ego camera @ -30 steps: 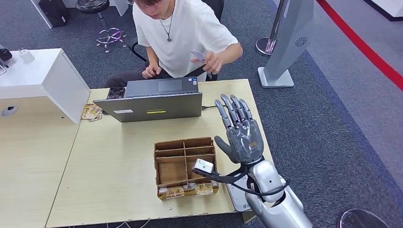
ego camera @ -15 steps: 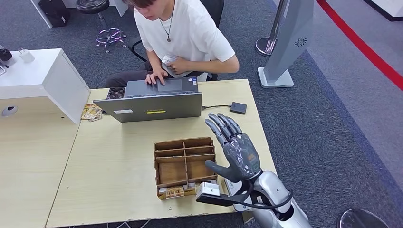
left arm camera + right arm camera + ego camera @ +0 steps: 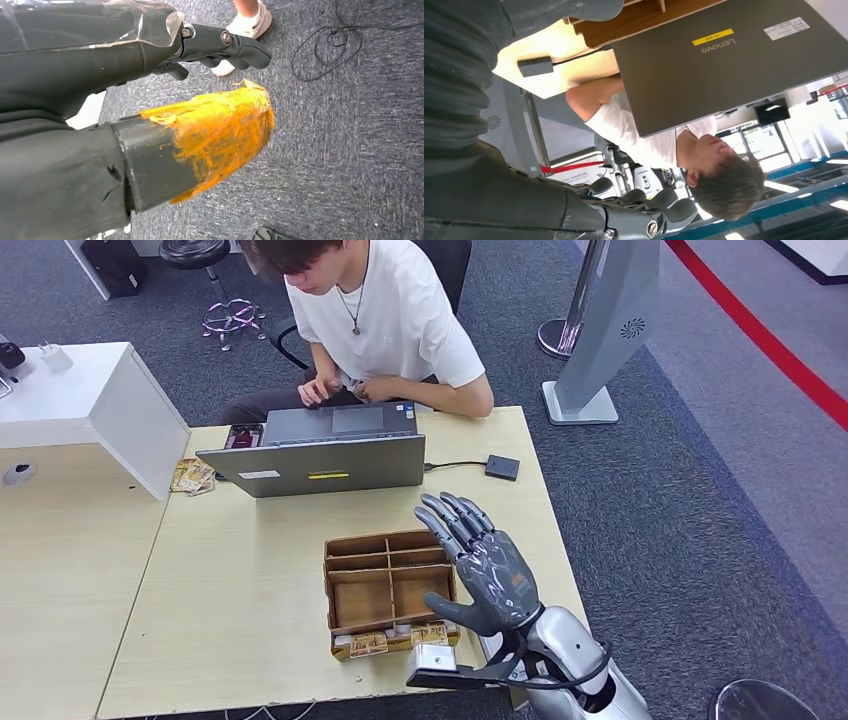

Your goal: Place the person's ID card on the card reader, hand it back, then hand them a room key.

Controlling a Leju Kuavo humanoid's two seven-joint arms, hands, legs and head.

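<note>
- Hovering nearest you, the right hand is spread wide over the worktop and holds nothing; it hangs just beside the right edge of the tray.
- Your left hand hangs low over grey carpet; its fingers look curled, but you cannot tell from this angle whether they grip anything.
- Under the right wrist a pale flat device peeks out at the worktop's near edge. It may be the card reader, but the arm hides most of it.
- The tray is a brown wooden divider box. Its upper slots and two larger middle cells look empty. The front row holds small tan cards, likely the room keys.
- Risk: reaching for those cards with fingers this wide, you could hook a divider wall and drag the whole light tray off the near edge.
- Risk: the wrist cable loops close to the tray corner and could snag it as you turn.
- Farther back stand the laptop and a small black box on a lead. A high sweep toward the person could clip either.
- You cannot make out the ID card. The person's hands are busy at the laptop's far side, so a handover now might find no hand ready.
</note>
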